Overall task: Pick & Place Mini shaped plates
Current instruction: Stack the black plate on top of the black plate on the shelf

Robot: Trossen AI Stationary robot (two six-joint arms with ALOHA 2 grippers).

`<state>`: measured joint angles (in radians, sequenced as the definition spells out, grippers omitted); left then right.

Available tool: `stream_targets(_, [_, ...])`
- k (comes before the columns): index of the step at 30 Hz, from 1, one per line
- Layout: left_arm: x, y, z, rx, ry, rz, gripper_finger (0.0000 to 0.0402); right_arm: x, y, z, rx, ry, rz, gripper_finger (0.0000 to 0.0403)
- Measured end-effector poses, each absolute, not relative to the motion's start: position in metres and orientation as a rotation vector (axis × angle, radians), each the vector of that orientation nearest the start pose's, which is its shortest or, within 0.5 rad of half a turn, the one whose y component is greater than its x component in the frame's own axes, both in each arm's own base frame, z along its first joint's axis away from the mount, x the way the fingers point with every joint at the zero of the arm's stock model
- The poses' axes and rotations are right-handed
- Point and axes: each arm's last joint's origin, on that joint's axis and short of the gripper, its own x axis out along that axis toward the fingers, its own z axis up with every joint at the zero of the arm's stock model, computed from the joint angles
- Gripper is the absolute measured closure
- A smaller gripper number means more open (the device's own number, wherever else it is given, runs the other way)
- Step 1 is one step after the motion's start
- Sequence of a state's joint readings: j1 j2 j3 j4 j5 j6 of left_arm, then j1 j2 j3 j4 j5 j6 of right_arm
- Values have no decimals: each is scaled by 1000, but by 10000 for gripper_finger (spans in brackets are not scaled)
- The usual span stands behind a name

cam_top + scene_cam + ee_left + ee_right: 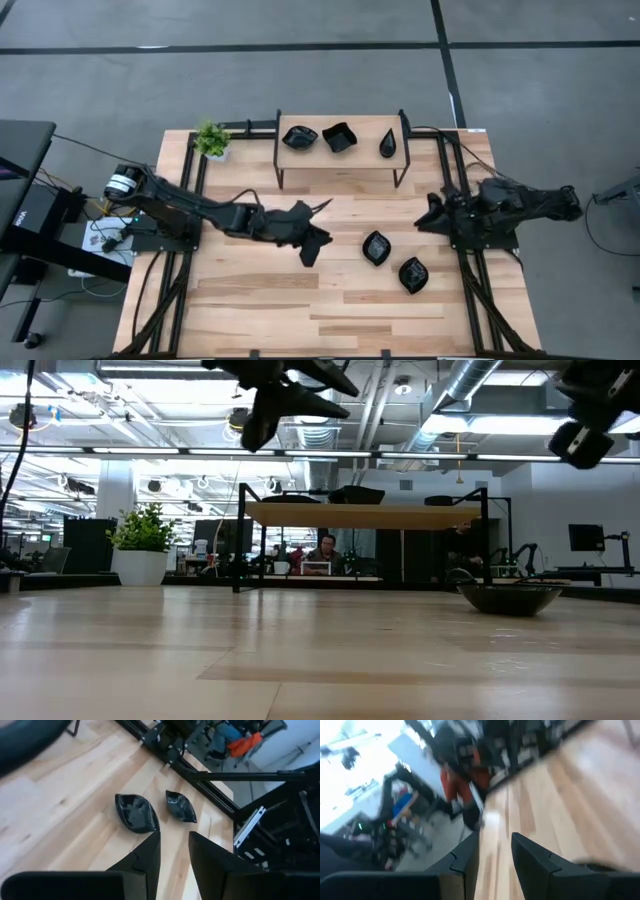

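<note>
Two glossy black mini shaped plates (pixel 377 248) (pixel 413 275) lie on the wooden table right of centre. The left wrist view shows them as a leaf-shaped one (pixel 136 813) and a smaller one (pixel 180 806). Three more plates (pixel 299 137) (pixel 339 137) (pixel 388 145) sit on the raised shelf (pixel 340 158) at the back. My left gripper (pixel 320 232) hovers above the table just left of the two loose plates, open with nothing between its fingers (pixel 150 851). My right gripper (pixel 432 212) hangs at the right side, above and right of those plates, open and empty (pixel 495 837).
A small green potted plant (pixel 211 140) stands at the back left corner beside the shelf. Black frame rails (pixel 455 170) run along both table sides. In the low view one plate (pixel 508 598) rests at the right, the shelf (pixel 365 515) behind it.
</note>
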<state>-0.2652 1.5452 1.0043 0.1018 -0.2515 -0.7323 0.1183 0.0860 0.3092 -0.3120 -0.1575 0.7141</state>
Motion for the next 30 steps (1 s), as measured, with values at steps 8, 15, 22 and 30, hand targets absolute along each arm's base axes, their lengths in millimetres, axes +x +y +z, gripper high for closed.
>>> stream_targets(8, [324, -92, 247, -615, 368, 226, 300, 97, 21, 211, 773, 598, 115, 296])
stream_targets(15, [324, -88, 245, -615, 389, 254, 300, 122, 24, 212, 838, 784, -21, 296])
stream_targets(22, [311, -88, 248, -554, 466, 265, 300, 155, 28, 200, 910, 952, -213, 296])
stream_targets(30, [266, -82, 274, -504, 409, 256, 300, 183, 32, 175, 940, 1109, -373, 296])
